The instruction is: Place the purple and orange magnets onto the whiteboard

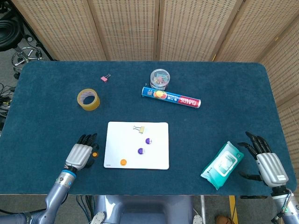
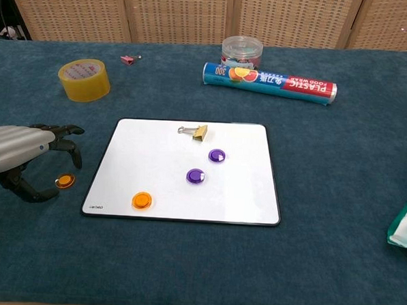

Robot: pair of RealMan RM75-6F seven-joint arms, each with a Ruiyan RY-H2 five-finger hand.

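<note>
The whiteboard (image 1: 159, 163) (image 2: 242, 202) lies flat in the middle of the table. On it sit two purple magnets (image 1: 148, 141) (image 1: 140, 150) (image 2: 217, 155) (image 2: 195, 175) and one orange magnet (image 1: 123, 162) (image 2: 141, 200). A second orange magnet (image 1: 95, 154) (image 2: 65, 181) lies on the cloth just left of the board. My left hand (image 1: 81, 153) (image 2: 22, 153) rests beside that magnet with curled fingers apart, holding nothing. My right hand (image 1: 265, 159) hovers open at the table's right front, away from the board.
A gold binder clip (image 1: 138, 128) (image 2: 197, 131) sits on the board's top edge. Behind are a yellow tape roll (image 1: 88, 99), a pink clip (image 1: 105, 78), a clear jar (image 1: 160, 78) and a blue wrap box (image 1: 171, 97). A wipes pack (image 1: 223, 164) lies near my right hand.
</note>
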